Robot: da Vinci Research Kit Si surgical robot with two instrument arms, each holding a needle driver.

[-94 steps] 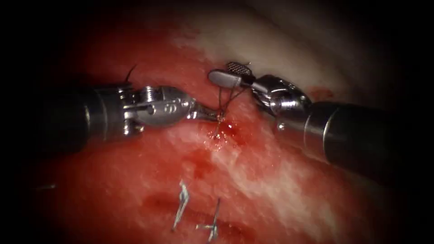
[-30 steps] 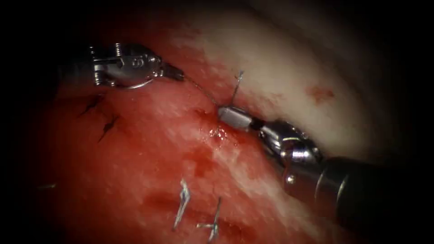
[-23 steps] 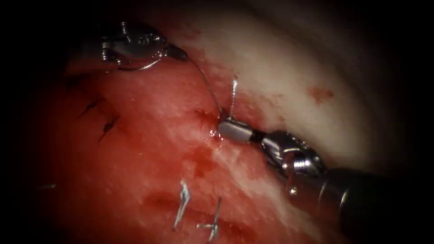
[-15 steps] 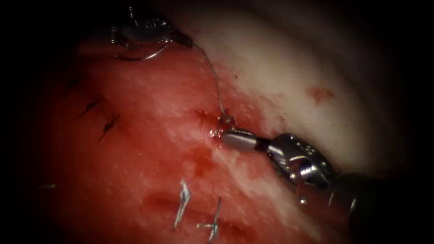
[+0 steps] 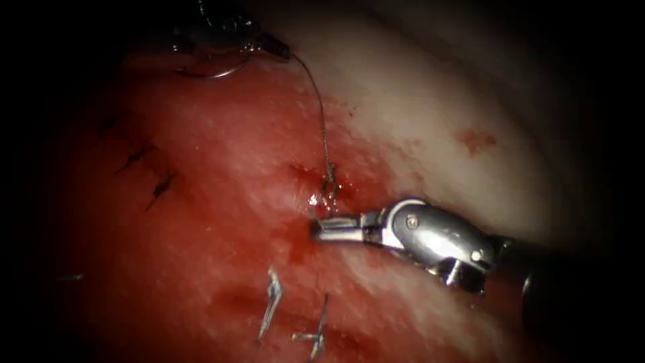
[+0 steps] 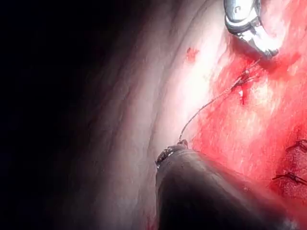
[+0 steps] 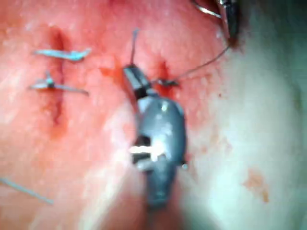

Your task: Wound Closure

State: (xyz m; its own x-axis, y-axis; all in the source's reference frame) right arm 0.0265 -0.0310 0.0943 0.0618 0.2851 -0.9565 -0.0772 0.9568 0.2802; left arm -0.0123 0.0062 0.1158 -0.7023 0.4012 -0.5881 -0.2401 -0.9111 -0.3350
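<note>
On the tissue (image 5: 222, 175), a knot (image 5: 329, 187) sits on the cut. One strand of thread (image 5: 321, 114) runs in a slack curve from it up to my left tool (image 5: 279, 48), far to the upper left, jaws shut on that strand. The curved needle (image 5: 215, 70) hangs under that tool, out of the tissue. My right tool (image 5: 319, 228) comes in from the right and lies just below the knot, jaws shut on the thread's short end, which pokes past the tip (image 7: 134, 43). The left wrist view shows the thread (image 6: 206, 103), the knot (image 6: 244, 76) and the right tool (image 6: 264, 45).
Two pale earlier stitches (image 5: 272, 302) with cut ends lie nearer the front, and dark stitches (image 5: 161, 185) lie to the left. Red fluid wets the tissue around the knot. Pale fat (image 5: 437, 101) rises at the back right.
The left tool has drawn its strand up and away to the upper left while the right tool moved down with the short end. The thread loops have closed into a knot on the cut.
</note>
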